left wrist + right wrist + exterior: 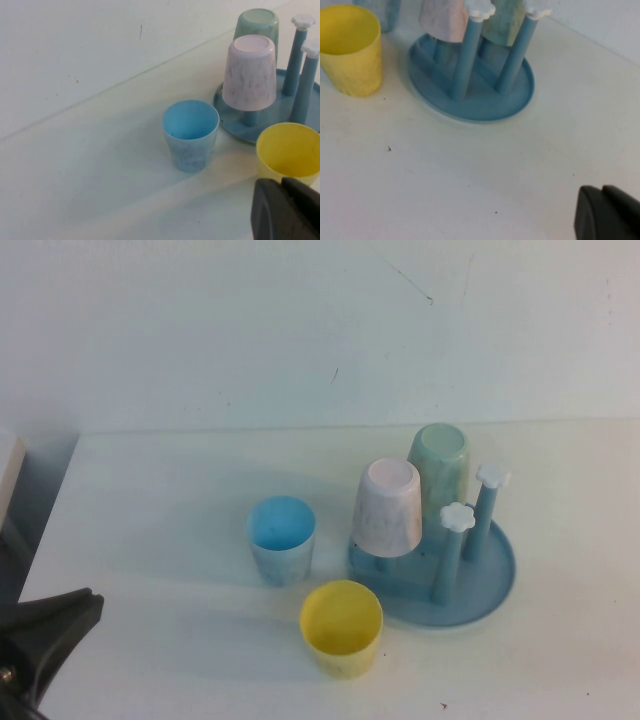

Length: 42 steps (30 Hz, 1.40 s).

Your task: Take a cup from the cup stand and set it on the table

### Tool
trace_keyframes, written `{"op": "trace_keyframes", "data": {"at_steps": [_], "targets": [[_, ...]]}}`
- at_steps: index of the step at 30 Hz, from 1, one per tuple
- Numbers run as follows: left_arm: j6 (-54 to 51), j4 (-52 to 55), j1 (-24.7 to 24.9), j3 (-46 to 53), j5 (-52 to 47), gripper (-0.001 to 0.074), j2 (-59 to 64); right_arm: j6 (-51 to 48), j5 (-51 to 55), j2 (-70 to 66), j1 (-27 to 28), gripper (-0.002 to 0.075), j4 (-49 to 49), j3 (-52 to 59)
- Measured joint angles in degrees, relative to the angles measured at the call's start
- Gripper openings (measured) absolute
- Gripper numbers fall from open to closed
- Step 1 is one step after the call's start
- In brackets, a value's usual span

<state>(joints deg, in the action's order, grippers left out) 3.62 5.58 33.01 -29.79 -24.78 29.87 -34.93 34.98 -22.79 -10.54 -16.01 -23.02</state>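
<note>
Left gripper (45, 635) clenched empty, parked 8 o'clock of cup stand (497, 590); right gripper (607, 212) clenched empty, clear. Cup (342, 627) upright on table (150, 510), 7 o'clock of stand: placement looks done.

The left gripper (45, 635) is showing as dull charcoal-black plastic, its fingers (287, 210) tapering into a blunt, rounded wedge with a thin seam running between them. The right gripper (607, 215) is showing the same matte black, smooth-edged fingers.
</note>
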Motion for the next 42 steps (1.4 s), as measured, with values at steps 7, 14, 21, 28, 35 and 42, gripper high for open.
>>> {"op": "trace_keyframes", "data": {"at_steps": [7, 14, 21, 28, 35, 42], "targets": [[0.0, 0.0, 0.0, 0.0, -0.1, -0.0001, 0.0, 0.0, 0.0, 0.0, 0.0, -0.0002, -0.1, 0.0], [0.0, 0.0, 0.0, 0.1, -0.1, -0.0001, 0.0, 0.0, 0.0, 0.0, 0.0, -0.0002, -0.1, 0.0], [0.4, 0.0, -1.6, 1.1, -1.7, -0.0002, -3.1, 0.0, 0.5, 0.0, 0.0, -0.0002, -0.1, 0.0], [0.8, -2.0, -12.4, 4.6, 2.3, -0.0002, -11.9, 0.0, 0.6, 0.0, 0.0, -0.0002, -0.1, 0.0], [0.9, -6.3, -23.7, 15.1, 11.7, -0.0002, -20.0, 0.0, 0.7, 0.0, 0.0, -0.0002, -0.1, 0.0], [0.9, -9.2, -30.8, 25.3, 11.1, -0.0002, -28.5, 0.0, 0.9, 0.0, 0.0, -0.0002, -0.1, 0.0]]}}
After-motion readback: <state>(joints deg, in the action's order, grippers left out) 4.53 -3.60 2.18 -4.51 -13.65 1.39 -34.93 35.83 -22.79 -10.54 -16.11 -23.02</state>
